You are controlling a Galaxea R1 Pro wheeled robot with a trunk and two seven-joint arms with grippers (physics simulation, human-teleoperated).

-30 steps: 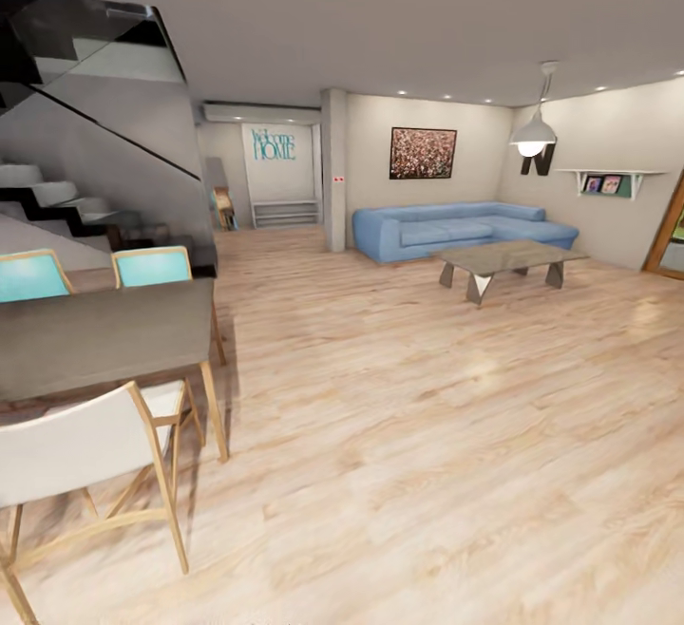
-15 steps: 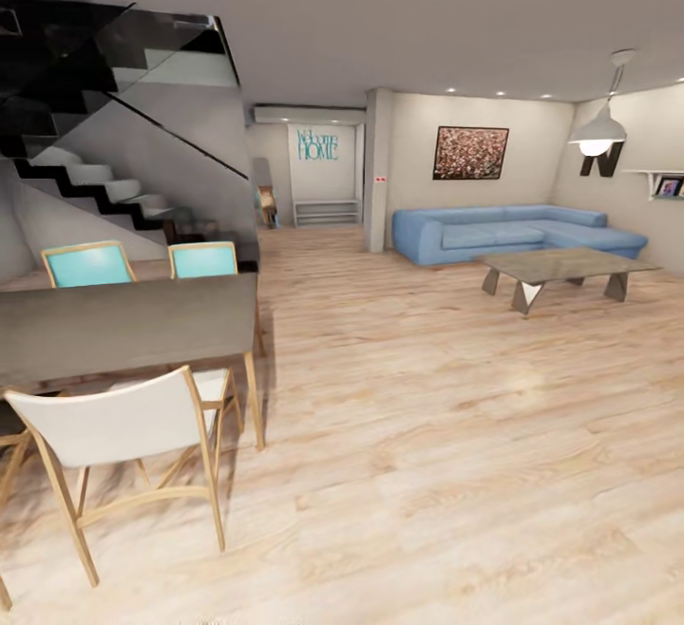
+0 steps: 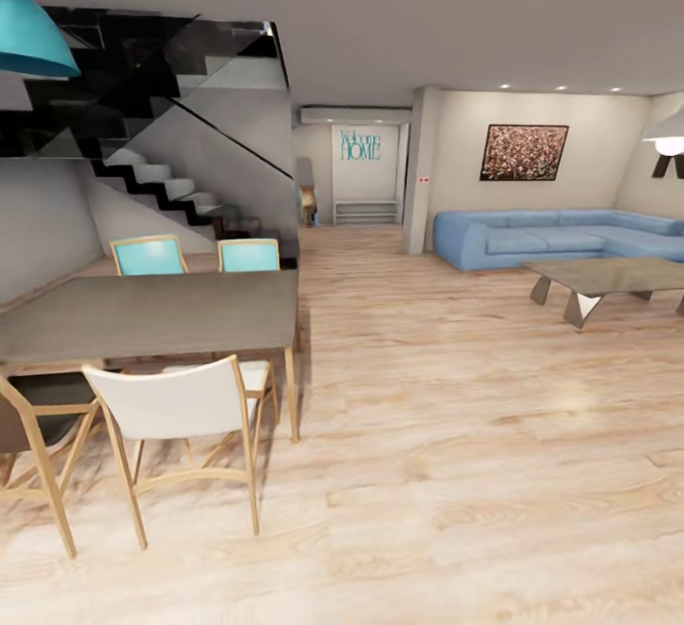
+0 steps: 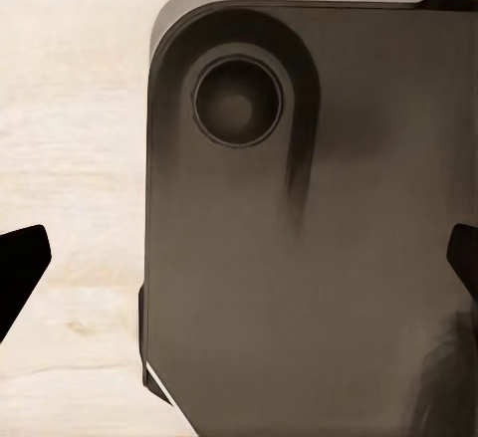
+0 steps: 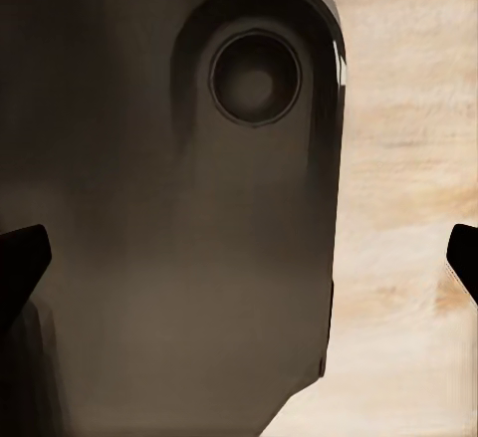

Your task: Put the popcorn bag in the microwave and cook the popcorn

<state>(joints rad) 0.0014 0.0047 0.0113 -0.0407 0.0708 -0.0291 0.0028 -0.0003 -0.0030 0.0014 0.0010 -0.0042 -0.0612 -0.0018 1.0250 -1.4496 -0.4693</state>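
I am in the wood-floored lounge; the kitchen, popcorn bag, countertop, microwave and popcorn are out of view. In the left wrist view my left gripper (image 4: 239, 268) is open, its dark fingertips (image 4: 22, 276) far apart over the robot's dark grey base (image 4: 299, 258) and the pale wood floor (image 4: 70, 109). In the right wrist view my right gripper (image 5: 239, 258) is open too, with nothing between its fingertips (image 5: 20, 263), above the same dark base (image 5: 149, 208).
A dark dining table (image 3: 152, 316) with a white chair (image 3: 176, 407) and teal chairs (image 3: 147, 255) stands at the left, below a black staircase (image 3: 180, 193). A blue sofa (image 3: 560, 237) and a low coffee table (image 3: 608, 278) are at the right. Wood floor (image 3: 446, 435) stretches ahead.
The head view has swung left, so the whole room has shifted right in the picture. More of the dining table and a teal lamp at upper left have come in.
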